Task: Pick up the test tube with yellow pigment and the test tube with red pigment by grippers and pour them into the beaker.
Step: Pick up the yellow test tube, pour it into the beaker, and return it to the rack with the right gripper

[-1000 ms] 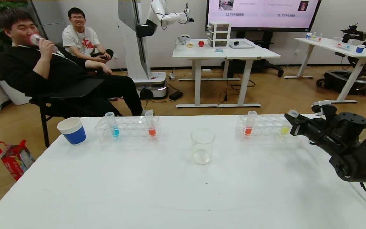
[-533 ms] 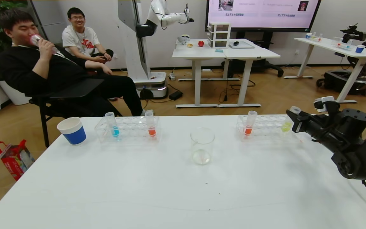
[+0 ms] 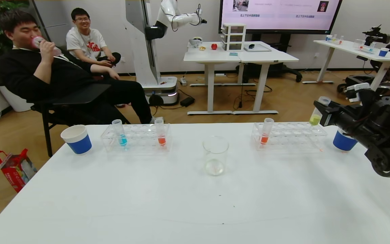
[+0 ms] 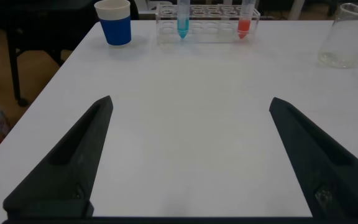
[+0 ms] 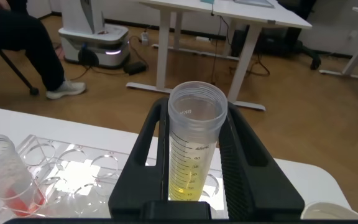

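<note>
Where gripped, yellow tube (image 5: 194,143) reads "45, 40"

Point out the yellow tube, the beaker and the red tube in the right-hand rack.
test tube with yellow pigment (image 3: 315,119), head view, its liquid.
beaker (image 3: 215,156), head view, glass wall.
test tube with red pigment (image 3: 264,139), head view, its liquid.

Test tubes: four — one blue (image 3: 121,133), two orange-red (one in the left rack (image 3: 161,132), one in the right rack (image 3: 266,131)), one yellow-green (image 3: 318,115) raised at the far right
Tube racks: two clear ones — left rack (image 3: 135,137), right rack (image 3: 288,135)
Beakers: one (image 3: 215,155), near the table's middle
Paper cups: two, blue and white — far left (image 3: 77,139), far right (image 3: 344,141)
Grippers: two — right gripper (image 5: 194,149), left gripper (image 4: 191,106)
Seated people in the background: two (image 3: 29,64) (image 3: 86,40)
</note>
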Tool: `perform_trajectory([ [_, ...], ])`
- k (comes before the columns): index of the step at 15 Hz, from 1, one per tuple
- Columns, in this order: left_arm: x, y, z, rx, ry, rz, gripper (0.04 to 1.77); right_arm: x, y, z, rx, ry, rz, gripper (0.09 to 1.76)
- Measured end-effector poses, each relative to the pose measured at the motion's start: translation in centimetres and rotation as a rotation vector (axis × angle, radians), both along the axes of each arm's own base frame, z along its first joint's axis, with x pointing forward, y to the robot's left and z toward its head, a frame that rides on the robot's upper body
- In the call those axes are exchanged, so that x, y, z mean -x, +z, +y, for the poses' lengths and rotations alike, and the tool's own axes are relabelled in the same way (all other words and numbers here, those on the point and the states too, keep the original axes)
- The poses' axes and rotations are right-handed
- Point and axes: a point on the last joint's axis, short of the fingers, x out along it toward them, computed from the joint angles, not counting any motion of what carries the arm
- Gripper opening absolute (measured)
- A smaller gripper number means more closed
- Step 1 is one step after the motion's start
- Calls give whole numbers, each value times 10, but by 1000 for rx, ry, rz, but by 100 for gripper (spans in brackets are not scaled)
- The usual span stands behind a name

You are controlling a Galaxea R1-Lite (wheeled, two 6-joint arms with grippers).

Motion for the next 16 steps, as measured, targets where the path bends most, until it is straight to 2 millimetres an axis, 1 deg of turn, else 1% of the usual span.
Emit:
perform_trajectory([
  [3, 0, 0, 0, 0, 0, 0, 175, 2, 12, 10, 22, 28, -33, 49],
  [6, 0, 0, 0, 0, 0, 0, 175, 4, 29, 40, 27, 112, -74, 49],
  [10, 0, 0, 0, 0, 0, 0, 175, 6, 50, 87, 43, 231, -133, 49],
  [13, 0, 0, 0, 0, 0, 0, 175, 11, 51, 119, 142, 325, -169, 49],
  [16, 0, 0, 0, 0, 0, 0, 175, 18, 43, 152, 251, 442, -196, 49],
])
